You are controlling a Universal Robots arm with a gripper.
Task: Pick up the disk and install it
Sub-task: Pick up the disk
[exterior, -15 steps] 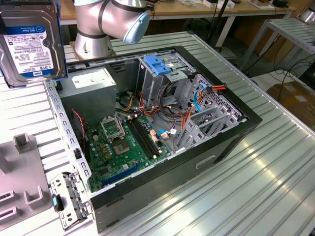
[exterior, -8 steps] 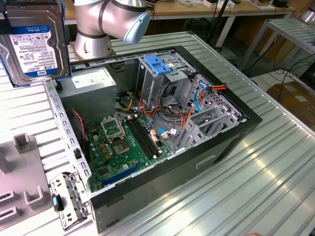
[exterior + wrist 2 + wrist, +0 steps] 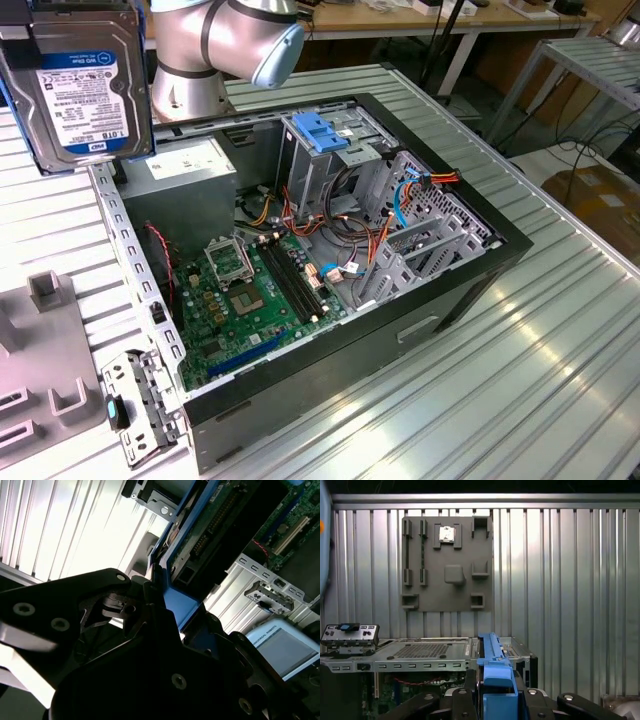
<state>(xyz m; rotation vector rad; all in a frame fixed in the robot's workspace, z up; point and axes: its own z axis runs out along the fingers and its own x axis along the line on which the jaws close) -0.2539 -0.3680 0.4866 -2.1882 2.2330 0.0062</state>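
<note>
Disk [image 3: 80,85] held up in the air at the exterior view's left, by the corner of the open computer case [image 3: 480,270], not in the drive cage [image 3: 330,165]. Its white-and-blue printed label faces the camera, slightly tilted. Grey box [image 3: 180,170] inside the case carries a white sticker. Arm [image 3: 225,40] joint looms behind the case. In the first wrist view, the claw [image 3: 495,697] pinches the disk edge-on by its blue rails, 1 finger each side, above the ribbed desk [image 3: 570,580]. Grey block plate [image 3: 447,562] lies flat beyond
</note>
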